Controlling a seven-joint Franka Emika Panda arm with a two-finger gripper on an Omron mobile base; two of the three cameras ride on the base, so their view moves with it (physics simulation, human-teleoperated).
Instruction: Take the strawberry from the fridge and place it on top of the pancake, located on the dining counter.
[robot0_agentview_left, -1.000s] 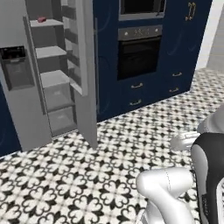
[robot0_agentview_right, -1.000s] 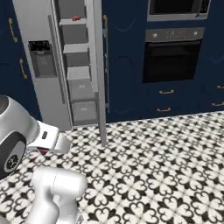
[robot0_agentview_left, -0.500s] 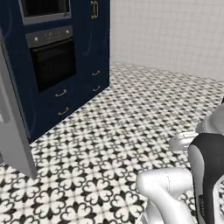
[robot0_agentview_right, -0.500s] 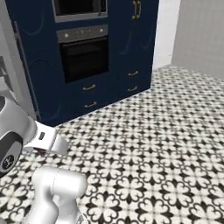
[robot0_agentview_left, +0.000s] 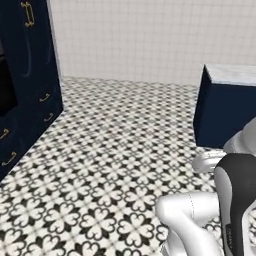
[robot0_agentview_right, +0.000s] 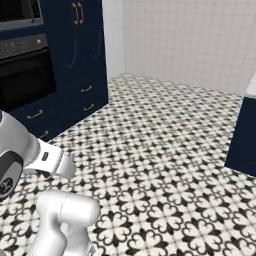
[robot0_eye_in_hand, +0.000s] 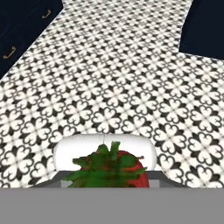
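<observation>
Black-and-white patterned floor tiles (robot0_agentview_left: 115, 150) spread across everything you are looking at, backed by a pale tiled wall (robot0_agentview_left: 150, 40).

Start at the left of your left base view: navy cabinets (robot0_agentview_left: 30, 85) with gold handles stand there, running along the left edge. Move right across the open floor and you reach the corner of the dining counter (robot0_agentview_left: 227, 75) — a pale marbled top on a navy base, near the right edge. In your right base view the same navy cabinets sit at upper left with a dark built-in oven (robot0_agentview_right: 25, 75) set into them, and the navy base of the counter shows at the far right edge.

Look at your hand view for the strawberry (robot0_eye_in_hand: 114, 169): it sits right at the bottom centre, red flesh under a spray of green leaves, held in the claw (robot0_eye_in_hand: 109, 181) above the floor. The claw is clamped on it — the fingertips themselves are mostly hidden behind the berry and its leaves.
</observation>
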